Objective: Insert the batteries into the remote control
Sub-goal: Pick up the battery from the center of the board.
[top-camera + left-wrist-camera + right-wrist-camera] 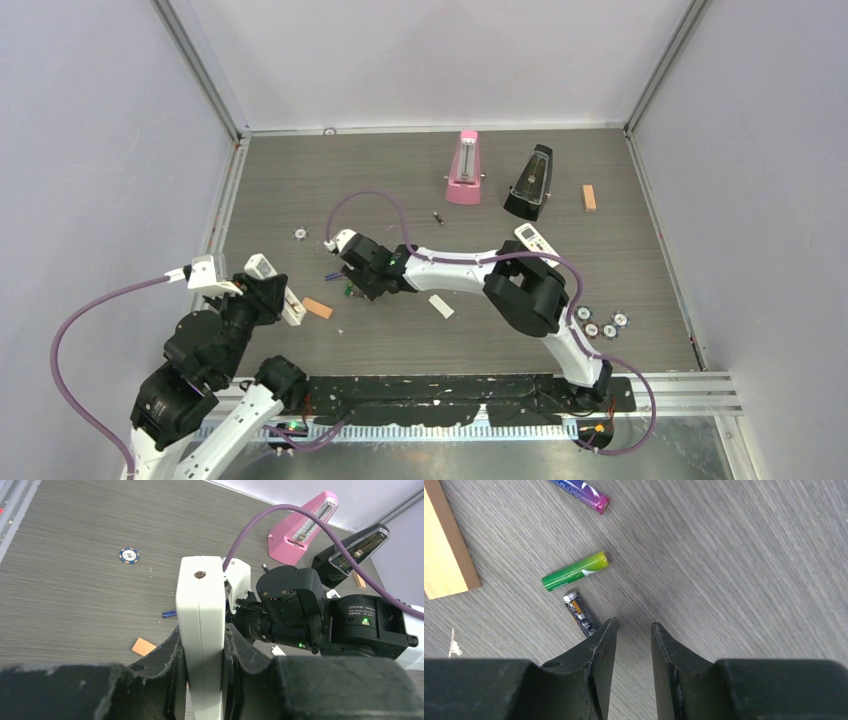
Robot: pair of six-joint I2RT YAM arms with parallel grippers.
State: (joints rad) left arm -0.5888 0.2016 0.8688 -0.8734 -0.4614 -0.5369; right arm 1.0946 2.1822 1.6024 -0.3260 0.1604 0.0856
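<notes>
1. The worktop [734, 555] is grey with fine wood-grain streaks.
2. The remote control [200, 630] is off-white.
3. The green battery [575, 571] fades to a yellow tip.
4. The purple battery [581, 492] ends in magenta.
5. The dark battery [580, 614] carries orange markings.

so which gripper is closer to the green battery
Right. The right gripper hovers just beside the green battery, jaws open; the left gripper is farther off to the side, clamped on the remote control.

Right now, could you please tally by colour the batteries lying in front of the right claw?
Bluish-purple battery: 1
Green battery: 1
Dark battery: 1
Total: 3
</notes>
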